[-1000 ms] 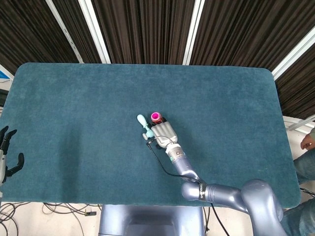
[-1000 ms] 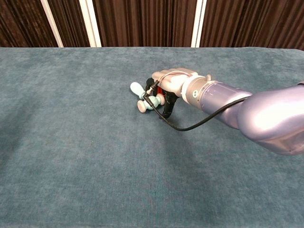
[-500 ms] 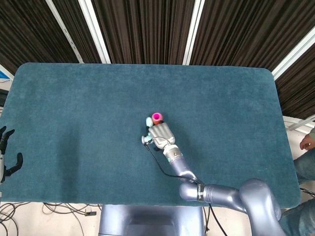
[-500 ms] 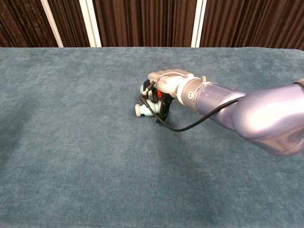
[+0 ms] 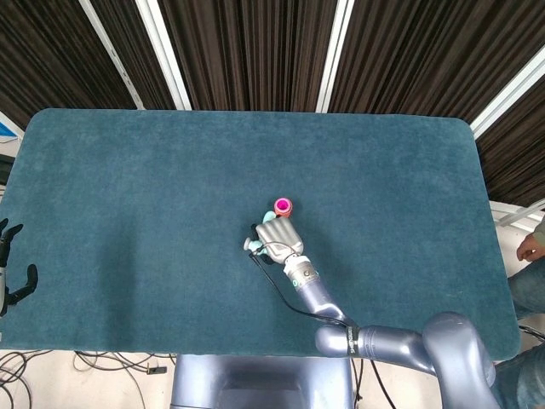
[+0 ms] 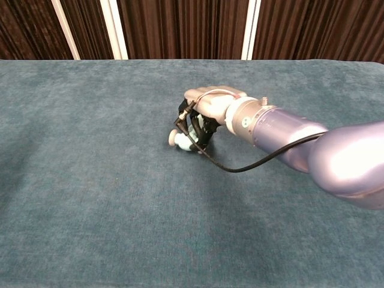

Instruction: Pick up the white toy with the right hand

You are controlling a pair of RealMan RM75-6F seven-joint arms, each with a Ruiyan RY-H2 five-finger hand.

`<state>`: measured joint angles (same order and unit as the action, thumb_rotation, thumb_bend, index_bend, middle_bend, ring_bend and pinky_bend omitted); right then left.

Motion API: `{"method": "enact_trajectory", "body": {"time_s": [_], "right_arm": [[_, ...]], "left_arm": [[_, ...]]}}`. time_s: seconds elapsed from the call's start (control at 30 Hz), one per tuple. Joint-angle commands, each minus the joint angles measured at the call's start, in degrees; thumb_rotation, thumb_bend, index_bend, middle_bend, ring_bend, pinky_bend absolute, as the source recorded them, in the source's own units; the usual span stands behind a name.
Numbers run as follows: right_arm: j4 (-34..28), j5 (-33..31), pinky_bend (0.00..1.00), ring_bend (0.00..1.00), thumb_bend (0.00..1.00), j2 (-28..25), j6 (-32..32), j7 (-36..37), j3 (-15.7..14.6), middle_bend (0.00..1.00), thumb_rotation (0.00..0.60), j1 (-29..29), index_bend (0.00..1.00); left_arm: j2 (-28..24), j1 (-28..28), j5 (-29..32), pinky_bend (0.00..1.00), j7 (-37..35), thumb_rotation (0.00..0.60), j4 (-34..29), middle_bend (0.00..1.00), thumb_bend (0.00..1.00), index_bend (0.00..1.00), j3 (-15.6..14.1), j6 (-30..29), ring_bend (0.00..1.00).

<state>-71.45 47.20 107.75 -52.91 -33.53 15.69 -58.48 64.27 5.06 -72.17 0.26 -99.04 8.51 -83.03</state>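
The white toy (image 5: 253,244), pale with a rounded end, sticks out from under the left side of my right hand (image 5: 278,236) near the table's middle. In the chest view the right hand (image 6: 210,108) arches over the toy (image 6: 179,140) with its fingers curled down around it. The toy's rounded end sits low, at or just above the cloth; most of its body is hidden by the fingers. My left hand (image 5: 10,271) hangs off the table's left edge, fingers apart, holding nothing.
A small pink-topped object (image 5: 282,205) stands just beyond the right hand's fingers. A black cable (image 6: 234,167) loops from the hand along the forearm. The teal cloth table (image 5: 128,187) spreads wide on all sides, with dark curtains behind.
The right hand closed around the toy and drew back slightly toward me. The toy went from lying exposed to mostly hidden under the fingers, and the pink-topped object now stands apart from the hand.
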Motion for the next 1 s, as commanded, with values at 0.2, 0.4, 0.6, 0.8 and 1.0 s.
{"method": "enact_trajectory", "body": {"time_s": [0.2,0.4,0.6,0.8,1.0], "right_arm": [[-10.78,3.77,0.44,0.76,0.53,-7.7,-3.62,2.89,0.41,0.68,0.6,3.64,0.55],[-25.07,10.13,0.44,0.76,0.53,-18.89,-8.61,7.43,0.34,0.68,0.6,9.16,0.55],[-35.67,17.28,0.44,0.76,0.53,-29.38,-13.21,13.65,0.12,0.67,0.6,14.89,0.55],[-42.06,25.3,0.44,0.76,0.53,-39.86,-19.69,25.08,0.46,0.67,0.6,22.45,0.55],[-43.08,32.36,0.44,0.75,0.53,-48.35,-24.37,37.88,-0.86,0.67,0.6,29.3,0.55]], "left_arm": [[0.0,-0.01,0.23,0.0,-0.14,0.6,0.05,0.0,0.49,0.12,0.11,0.03,0.0],[0.13,-0.08,0.09,0.0,0.37,0.6,-0.21,0.0,0.5,0.12,-0.13,-0.05,0.0],[0.33,-0.07,-0.09,0.0,0.92,0.6,-0.15,0.0,0.5,0.12,-0.2,-0.28,0.0],[0.62,-0.12,-0.63,0.0,1.63,0.6,-0.01,0.0,0.5,0.12,-0.45,-0.67,0.0],[0.97,-0.13,-0.98,0.0,2.42,0.6,-0.04,0.0,0.5,0.12,-0.65,-0.96,0.0]]}}
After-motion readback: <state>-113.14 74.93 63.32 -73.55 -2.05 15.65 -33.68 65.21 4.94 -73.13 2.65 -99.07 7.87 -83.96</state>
